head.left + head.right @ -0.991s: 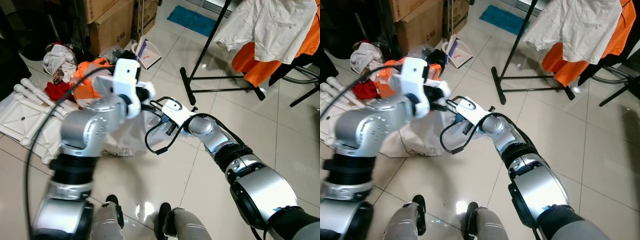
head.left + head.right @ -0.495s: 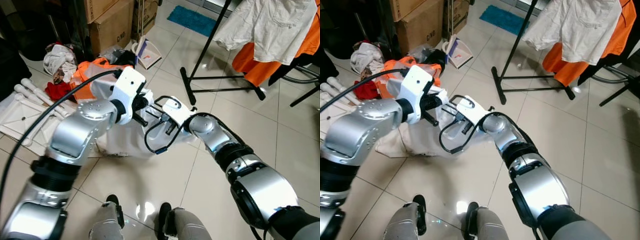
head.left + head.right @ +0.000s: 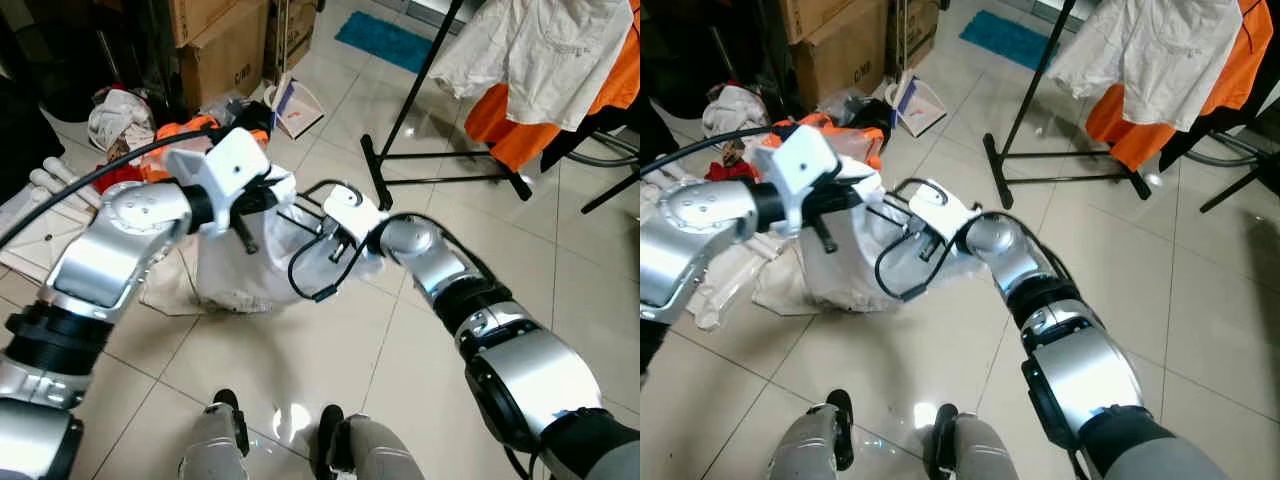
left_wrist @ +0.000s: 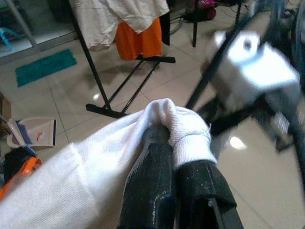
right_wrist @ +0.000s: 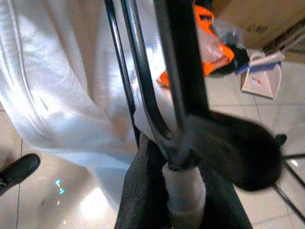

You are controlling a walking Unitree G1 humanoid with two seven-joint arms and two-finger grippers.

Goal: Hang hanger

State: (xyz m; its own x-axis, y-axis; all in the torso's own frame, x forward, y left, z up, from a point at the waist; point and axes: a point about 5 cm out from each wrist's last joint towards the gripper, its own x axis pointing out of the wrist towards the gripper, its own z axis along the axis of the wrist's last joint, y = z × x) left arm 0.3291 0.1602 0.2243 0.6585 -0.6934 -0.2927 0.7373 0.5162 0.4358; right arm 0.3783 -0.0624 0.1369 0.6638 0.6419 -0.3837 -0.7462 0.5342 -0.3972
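Both arms are up in front of the robot, over the tiled floor, and a white garment hangs between them. The left claw is clamped on a bunched fold of that white cloth: in the left wrist view the two black fingers sit pressed together with the fabric pinched at their tips. The right claw is closed around a cloth-wrapped part of the black hanger, and the hanger's thin black bars run up past the fingers and into the garment. From the head camera the hanger sits at the top of the garment, between the two wrists, with the cloth draping down from it toward the floor and its lower edge resting on the tiles.

Behind the left arm there is a heap of orange clothing and other laundry on the floor, next to cardboard boxes. Further back, to the right, stands a black clothes rack with a white shirt and an orange garment hanging on it, well apart from the hanger the robot holds. A teal mat lies beyond the rack's foot.
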